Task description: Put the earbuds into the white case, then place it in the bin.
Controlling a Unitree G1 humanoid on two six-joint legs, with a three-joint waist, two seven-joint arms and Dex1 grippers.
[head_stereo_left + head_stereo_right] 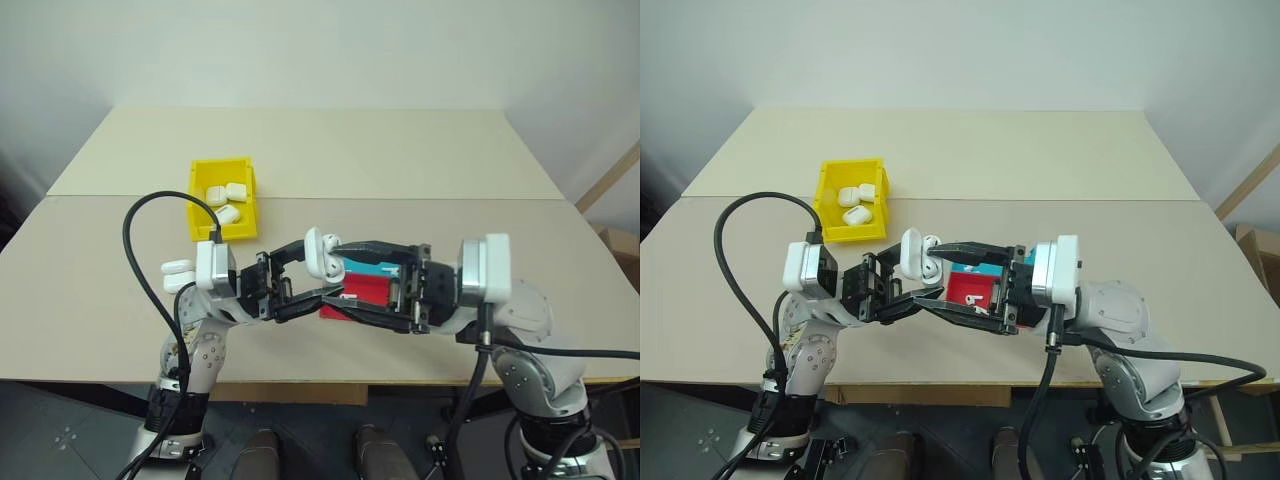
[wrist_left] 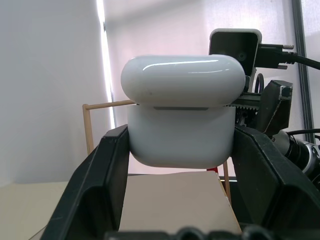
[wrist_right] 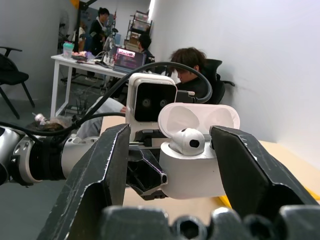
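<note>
Your left end effector (image 1: 305,275) grips the white case (image 1: 322,252), lid open, an earbud (image 3: 187,141) seated inside. Right end effector (image 1: 345,275) stands open around it. No legible markings.

1. Small glossy white earbud cases (image 1: 228,192): five can be counted. Three lie inside the bright yellow rectangular plastic bin (image 1: 203,224), one sits near the bin on its near side, by the left arm, and one (image 2: 181,134) is held up open in front of the bin.
2. Yellow bins: one.
3. Tiny white plastic earbuds (image 3: 187,140): several show, seated in the open case and lying in the red and blue trays.
4. Shallow red trays (image 1: 970,289): one.
5. Shallow blue trays (image 1: 372,268): one, just beyond the red one.
</note>
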